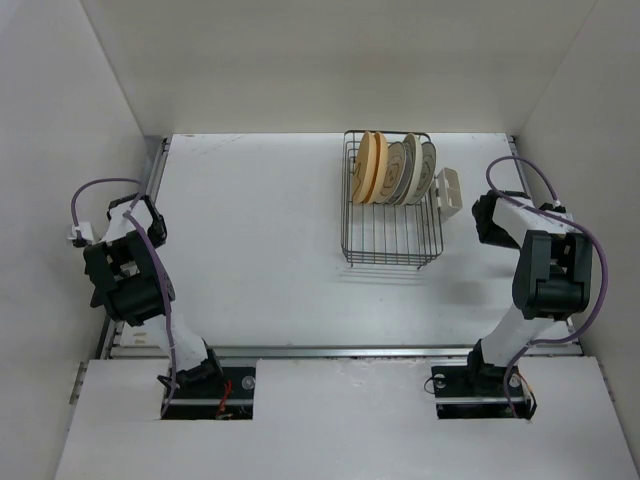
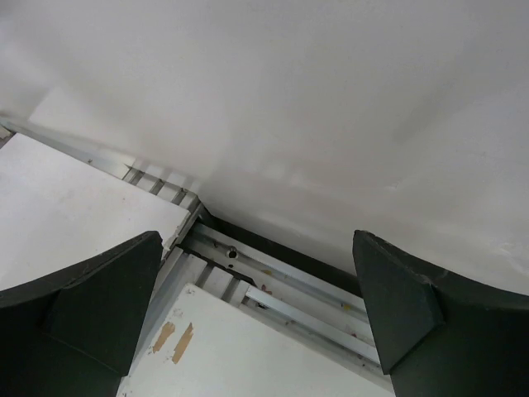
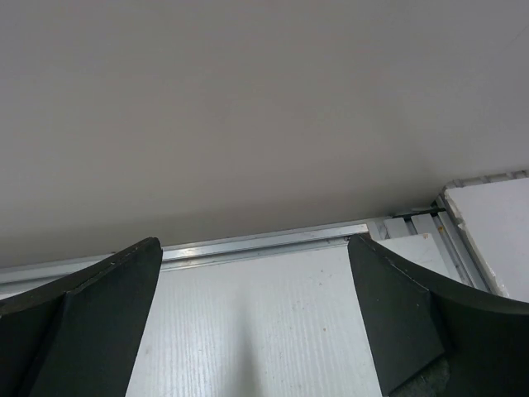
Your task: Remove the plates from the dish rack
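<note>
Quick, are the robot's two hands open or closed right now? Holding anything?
Left hand: open, holding nothing.
Right hand: open, holding nothing.

A white counter (image 1: pixel 260 230) is enclosed on three sides by plain white walls (image 1: pixel 300 60), is edged by aluminium rails (image 1: pixel 350 352) at the left and near sides, and is evenly lit, with a white panel (image 1: pixel 340 430) laid along the near edge.
</note>
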